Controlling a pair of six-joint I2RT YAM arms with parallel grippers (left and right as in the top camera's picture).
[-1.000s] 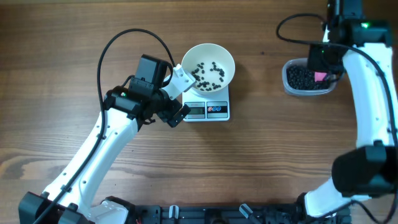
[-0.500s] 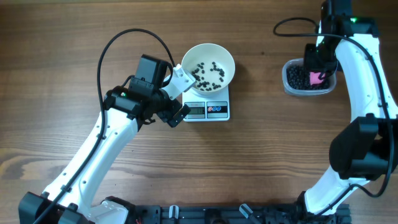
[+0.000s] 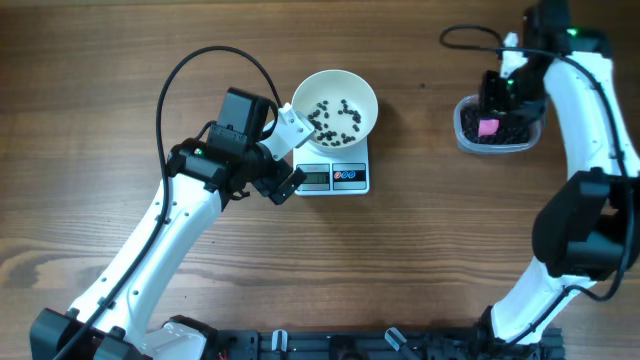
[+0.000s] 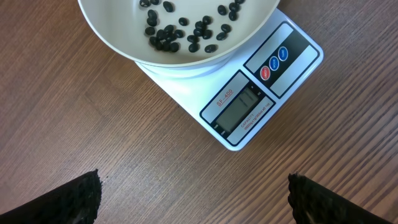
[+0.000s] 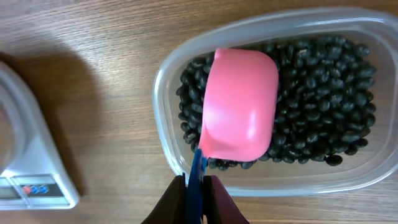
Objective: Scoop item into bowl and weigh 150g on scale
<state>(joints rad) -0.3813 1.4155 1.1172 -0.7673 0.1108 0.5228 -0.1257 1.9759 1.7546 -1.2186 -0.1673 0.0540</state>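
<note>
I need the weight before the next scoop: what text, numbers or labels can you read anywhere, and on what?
"SF-400": small red print on the scale beside the display; hard to read, so probably.
Display: no digits readable, looks blank.
Red button and two blue buttons: markings too small to read.
Bowl, tub, pink scoop: no text.
</note>
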